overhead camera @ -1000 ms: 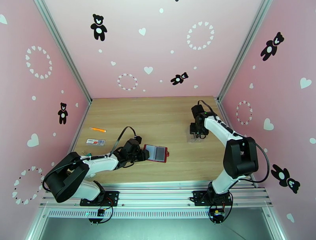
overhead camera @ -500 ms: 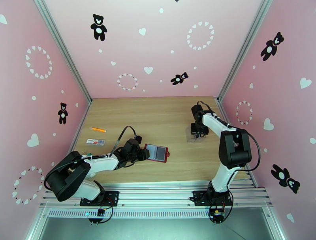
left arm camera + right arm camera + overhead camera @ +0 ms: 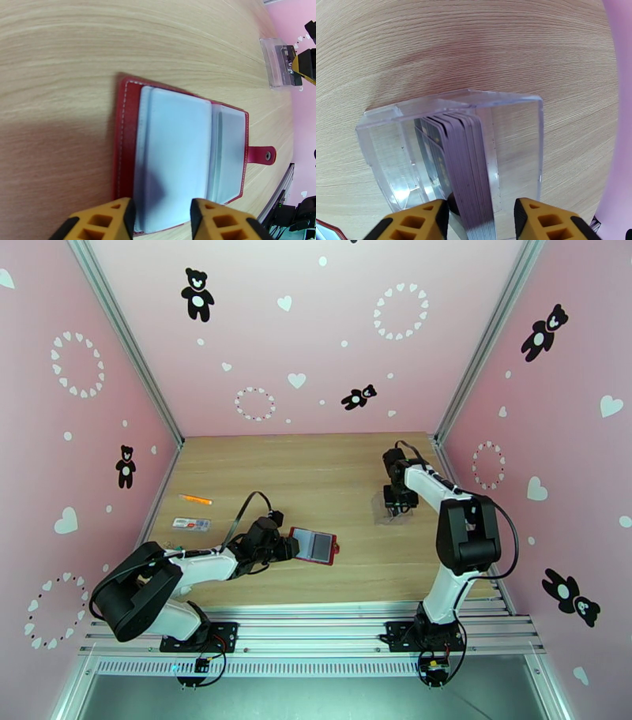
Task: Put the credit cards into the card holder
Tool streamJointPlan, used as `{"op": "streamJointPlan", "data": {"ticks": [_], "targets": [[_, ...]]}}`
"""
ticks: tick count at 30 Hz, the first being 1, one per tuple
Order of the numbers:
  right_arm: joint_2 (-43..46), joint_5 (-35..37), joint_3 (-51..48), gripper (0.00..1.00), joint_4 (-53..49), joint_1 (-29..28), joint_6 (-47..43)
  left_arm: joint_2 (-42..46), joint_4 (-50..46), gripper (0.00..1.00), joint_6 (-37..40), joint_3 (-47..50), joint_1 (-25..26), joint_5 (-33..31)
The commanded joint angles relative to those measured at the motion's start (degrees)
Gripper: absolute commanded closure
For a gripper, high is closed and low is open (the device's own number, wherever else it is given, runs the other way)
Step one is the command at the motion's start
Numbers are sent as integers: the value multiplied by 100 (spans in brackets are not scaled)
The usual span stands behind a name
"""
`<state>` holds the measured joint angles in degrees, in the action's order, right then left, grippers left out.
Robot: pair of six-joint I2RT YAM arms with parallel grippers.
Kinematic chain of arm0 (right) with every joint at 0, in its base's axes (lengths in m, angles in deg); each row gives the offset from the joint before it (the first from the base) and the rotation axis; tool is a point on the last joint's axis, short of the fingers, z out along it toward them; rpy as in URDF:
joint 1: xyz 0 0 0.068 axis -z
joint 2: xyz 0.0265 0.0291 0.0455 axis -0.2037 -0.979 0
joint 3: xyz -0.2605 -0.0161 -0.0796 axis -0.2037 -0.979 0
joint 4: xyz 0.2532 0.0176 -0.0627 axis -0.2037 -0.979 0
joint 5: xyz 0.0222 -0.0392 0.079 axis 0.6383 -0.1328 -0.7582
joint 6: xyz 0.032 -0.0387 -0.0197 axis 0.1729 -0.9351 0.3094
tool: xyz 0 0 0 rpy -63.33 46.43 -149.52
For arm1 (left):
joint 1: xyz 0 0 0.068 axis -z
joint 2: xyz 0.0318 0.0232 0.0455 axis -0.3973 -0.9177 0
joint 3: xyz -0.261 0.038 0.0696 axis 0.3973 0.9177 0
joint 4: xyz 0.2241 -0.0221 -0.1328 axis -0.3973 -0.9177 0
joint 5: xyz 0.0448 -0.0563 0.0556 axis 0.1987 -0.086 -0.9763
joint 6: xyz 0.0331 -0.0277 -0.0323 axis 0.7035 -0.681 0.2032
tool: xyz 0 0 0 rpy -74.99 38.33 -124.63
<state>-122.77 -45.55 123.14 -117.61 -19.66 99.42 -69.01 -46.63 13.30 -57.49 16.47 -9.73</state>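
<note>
The left gripper point(image 3: 160, 211), jaws half apart, sits over the open holder's point(image 3: 173, 138) near edge, perhaps touching it. The right gripper point(image 3: 480, 211), jaws part-open, straddles the cards point(image 3: 468, 158) standing in the clear case point(image 3: 515, 130), gripping nothing.

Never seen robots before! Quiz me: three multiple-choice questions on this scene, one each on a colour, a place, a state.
1. The card holder's cover is: A blue, B dark red, C green.
2. The credit cards are: A in the clear case, B tucked in the card holder, C fanned out beside it.
3. The card holder lies: A snapped shut, B open flat, C on edge.
Answers: B, its red border shows; A, the stack sits inside the case; B, its sleeves are exposed.
</note>
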Motion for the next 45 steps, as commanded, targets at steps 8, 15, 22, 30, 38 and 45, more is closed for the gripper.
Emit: {"op": "streamJointPlan", "data": {"ticks": [8, 15, 22, 30, 38, 45], "targets": [[524, 204, -12, 59, -236, 157, 19, -133, -129, 57, -12, 105, -68, -43], [441, 67, -10, 72, -227, 157, -10, -119, -133, 57, -3, 131, -68, -46], [442, -41, -4, 86, -185, 165, -53, -128, -129, 57, 1, 132, -69, -43], [436, -155, -6, 98, -151, 159, -82, -131, -128, 57, -6, 131, -79, -29], [537, -795, -76, 100, 23, 166, -146, -140, -112, 57, -4, 138, -83, -24], [501, -434, -24, 72, -53, 161, -148, -133, -111, 57, 4, 145, -78, -20]]}}
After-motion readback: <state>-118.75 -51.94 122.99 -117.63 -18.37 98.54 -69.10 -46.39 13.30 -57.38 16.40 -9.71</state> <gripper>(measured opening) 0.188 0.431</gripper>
